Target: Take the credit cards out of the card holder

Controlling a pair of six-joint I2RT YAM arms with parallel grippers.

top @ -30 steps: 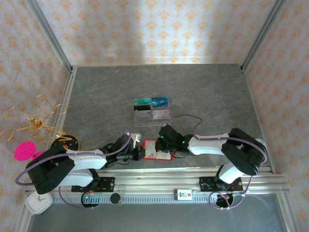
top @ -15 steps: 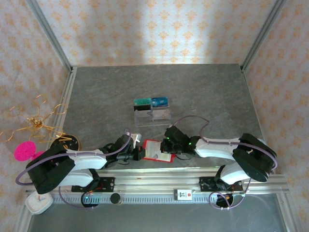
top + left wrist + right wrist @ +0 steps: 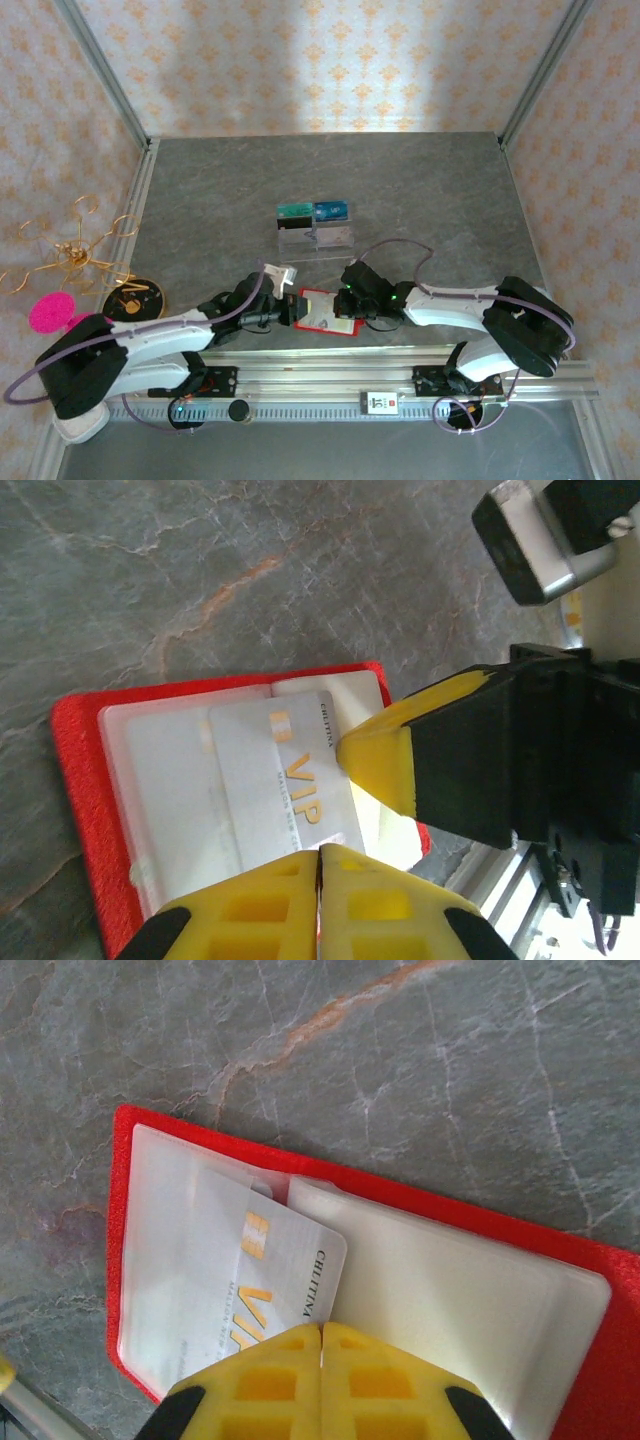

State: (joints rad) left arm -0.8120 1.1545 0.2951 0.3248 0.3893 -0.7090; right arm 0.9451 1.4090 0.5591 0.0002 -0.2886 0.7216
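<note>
Left hand point(image 3: 320, 852) and right hand point(image 3: 321, 1330) are noted clenched, the right hand's tips set at the edge of a silvery credit card point(image 3: 232, 1272) lodged just ahead, half out of the opened card holder point(image 3: 420, 1192).

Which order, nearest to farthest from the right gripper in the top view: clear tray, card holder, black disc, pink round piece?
1. card holder: right at the right gripper, near edge of the table.
2. clear tray: behind it, toward the table's middle.
3. black disc: far left, at the table's edge.
4. pink round piece: farther left still.
</note>
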